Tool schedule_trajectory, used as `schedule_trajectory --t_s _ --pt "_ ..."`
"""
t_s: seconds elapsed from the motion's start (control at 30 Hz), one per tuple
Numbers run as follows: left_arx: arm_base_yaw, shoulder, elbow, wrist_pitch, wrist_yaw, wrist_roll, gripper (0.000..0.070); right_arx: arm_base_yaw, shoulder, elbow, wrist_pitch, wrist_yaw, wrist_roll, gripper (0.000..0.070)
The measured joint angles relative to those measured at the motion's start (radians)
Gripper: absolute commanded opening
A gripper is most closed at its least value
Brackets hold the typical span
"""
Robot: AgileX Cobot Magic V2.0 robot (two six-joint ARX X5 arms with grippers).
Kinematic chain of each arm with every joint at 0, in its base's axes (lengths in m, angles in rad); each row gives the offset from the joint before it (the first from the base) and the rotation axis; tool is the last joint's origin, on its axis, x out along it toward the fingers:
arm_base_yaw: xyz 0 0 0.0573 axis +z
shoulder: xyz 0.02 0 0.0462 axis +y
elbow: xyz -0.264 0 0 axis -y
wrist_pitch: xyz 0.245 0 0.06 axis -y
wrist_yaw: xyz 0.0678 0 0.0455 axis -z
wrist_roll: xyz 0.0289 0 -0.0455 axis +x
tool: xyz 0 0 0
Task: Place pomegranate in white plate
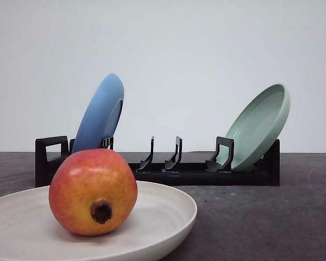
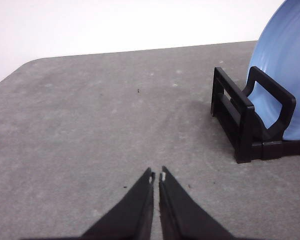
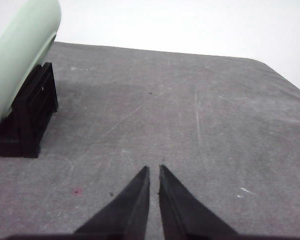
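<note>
pomegranate [image 1: 93, 191] rests in plate [image 1: 168, 217], stub toward camera | left tool [image 2: 156, 176] clenched, empty | right tool [image 3: 154, 170] clenched, empty | both clear of fruit

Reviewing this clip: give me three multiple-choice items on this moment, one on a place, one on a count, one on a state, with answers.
1. Where is the pomegranate?
A. in the white plate
B. in the black rack
C. on the bare table

2. How many plates stand in the rack?
A. one
B. two
C. three

3. How is the left pincer?
A. shut, holding nothing
B. wide open
C. holding the fruit

Answers:
1 A, the fruit rests inside the plate's rim.
2 B, the blue plate and the green plate lean in it.
3 A, its tips nearly meet over bare table.
</note>
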Motion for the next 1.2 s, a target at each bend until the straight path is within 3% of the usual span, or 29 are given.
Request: schedule_trajectory --t_s 1.2 --pt "0.001 0.0 0.0 0.0 0.0 0.0 0.0 -0.006 0.0 0.0 0.0 0.001 0.002 0.0033"
